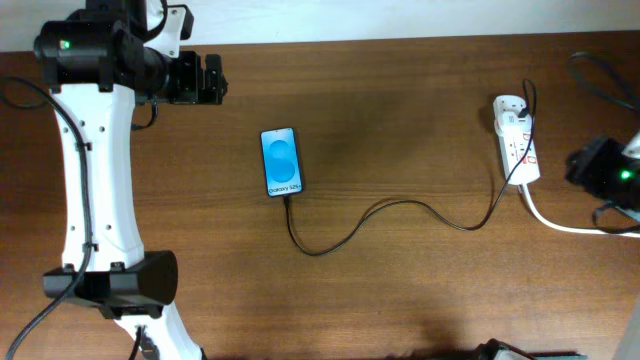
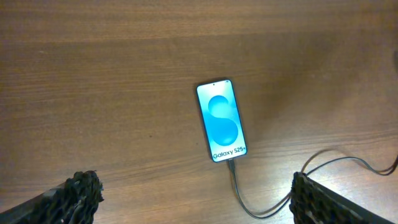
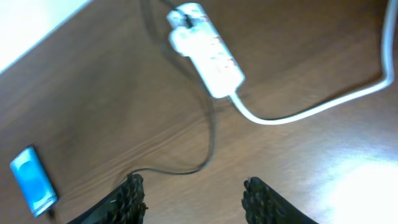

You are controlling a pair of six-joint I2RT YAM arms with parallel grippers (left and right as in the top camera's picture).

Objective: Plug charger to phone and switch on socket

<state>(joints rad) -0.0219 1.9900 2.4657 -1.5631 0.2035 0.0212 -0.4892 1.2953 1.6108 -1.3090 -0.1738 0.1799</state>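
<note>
1. On the desk (image 1: 400,300), the phone (image 1: 280,162) lies flat, charger (image 1: 405,203) apparently plugged in, trailing to the socket (image 1: 517,140).
2. Left end effector (image 2: 196,190) and right end effector (image 3: 194,190) gape empty; the right overlooks the socket, likely for switching.

Even light fills the overhead view, the phone (image 1: 281,162) screen glowing bright. The right wrist view is blurred, with glare on the table (image 3: 357,186) at lower right.

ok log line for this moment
left hand open | right hand open | charger tip at phone bottom edge | its plug in socket | switch state unclear
</note>
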